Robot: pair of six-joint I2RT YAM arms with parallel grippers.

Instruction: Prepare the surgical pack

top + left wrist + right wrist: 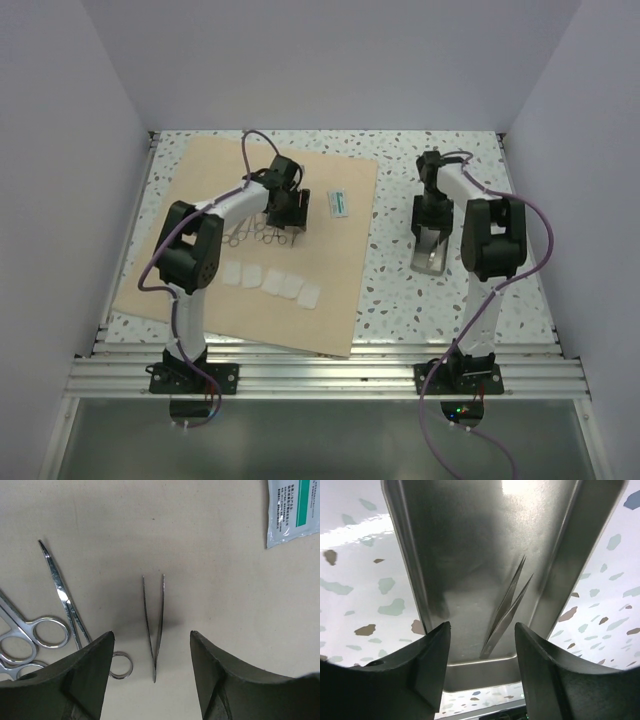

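Left wrist: left claw (pixel 150 635) wide open over tweezers (pixel 154 666); right claw (pixel 482 626) open, empty, above tray (pixel 460 555)

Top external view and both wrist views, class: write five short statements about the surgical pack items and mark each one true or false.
1. The steel tray stands on the wrap sheet. False: it stands on the speckled tabletop, to the right of the sheet.
2. A pair of tweezers lies inside the tray. True.
3. The left pincer is shut on the loose tweezers. False: it is open, and they lie on the sheet between its fingers.
4. White gauze squares lie in a row on the sheet. True.
5. The packet lies in the tray. False: it lies on the sheet.
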